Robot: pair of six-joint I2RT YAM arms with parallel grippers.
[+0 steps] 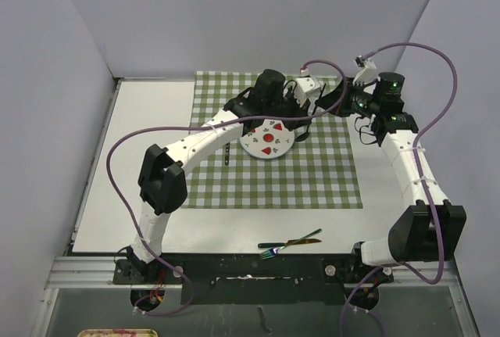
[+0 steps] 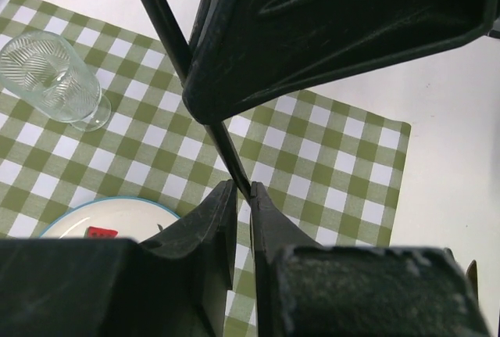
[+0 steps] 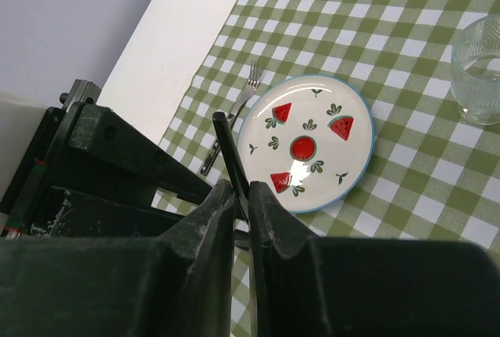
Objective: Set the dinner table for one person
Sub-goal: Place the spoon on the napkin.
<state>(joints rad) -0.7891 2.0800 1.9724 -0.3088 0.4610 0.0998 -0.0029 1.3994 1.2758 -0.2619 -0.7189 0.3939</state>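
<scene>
Both grippers meet above the far side of the checked cloth (image 1: pixel 312 181) on the dinner table (image 1: pixel 148 157). A thin black utensil (image 2: pixel 168 28) spans between them. In the left wrist view my left gripper (image 2: pixel 244 192) is shut on one end of it. My right gripper (image 3: pixel 242 190) is shut on the same black utensil (image 3: pixel 226 145), whose tip sticks out past the fingers. Below them sits a white plate (image 1: pixel 267 140) with watermelon pictures, also in the right wrist view as the plate (image 3: pixel 305 141). A fork (image 3: pixel 234 114) lies left of the plate. A ribbed clear glass (image 2: pixel 55 79) stands upright to the plate's right.
Two loose utensils (image 1: pixel 291 245) with a rainbow sheen lie near the table's front edge, off the cloth. Purple cables loop over both arms. Grey walls close the table on three sides.
</scene>
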